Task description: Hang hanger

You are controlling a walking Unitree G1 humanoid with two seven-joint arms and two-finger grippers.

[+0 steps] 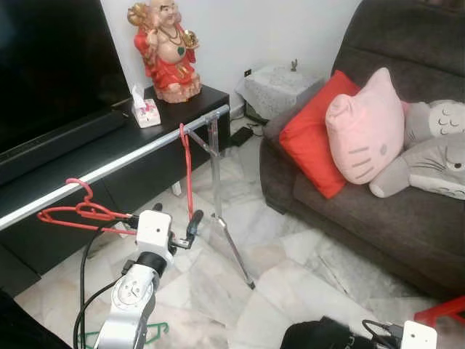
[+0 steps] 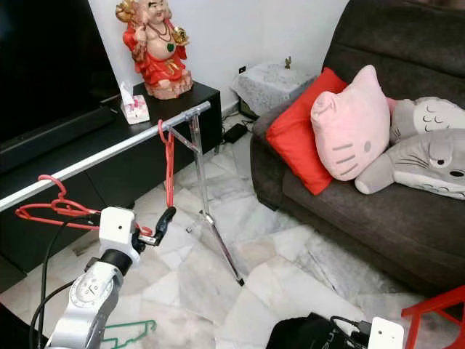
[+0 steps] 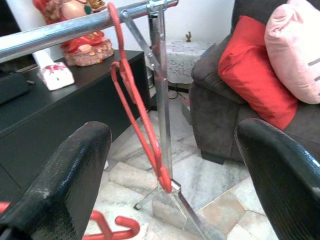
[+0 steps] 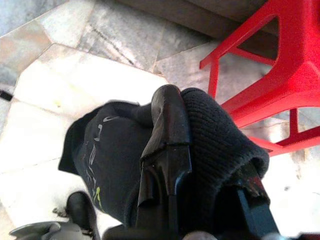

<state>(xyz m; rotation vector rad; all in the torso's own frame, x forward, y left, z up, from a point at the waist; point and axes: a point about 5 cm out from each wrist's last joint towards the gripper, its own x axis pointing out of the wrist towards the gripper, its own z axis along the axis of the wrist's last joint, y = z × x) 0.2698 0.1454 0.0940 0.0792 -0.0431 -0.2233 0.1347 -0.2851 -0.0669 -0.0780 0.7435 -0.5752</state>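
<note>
From my feed, the silver rail [image 1: 109, 169] carries two red hangers: one [image 1: 187, 171] near its end by the stand, another [image 1: 81, 211] further along. Marble floor [image 1: 240, 291] has a green hanger [image 1: 149, 336].

3 hangers [image 1: 80, 209] [image 1: 187, 173] [image 2: 129, 334], 2 cushions [image 1: 317, 132] [image 1: 365, 125], 1 statue [image 1: 166, 49], 1 stool [image 4: 280, 65].

1. The black knitted garment [image 4: 120, 160] in the lower middle of the right wrist view carries pale grey lettering running along its fabric; the letters are too small and distorted to read.
2. The white and pink tissue box [image 1: 147, 113] on the black cabinet, in the upper left of the left eye view, bears a pattern with no legible words.
3. No other text, brand, number or sign can be read.
</note>
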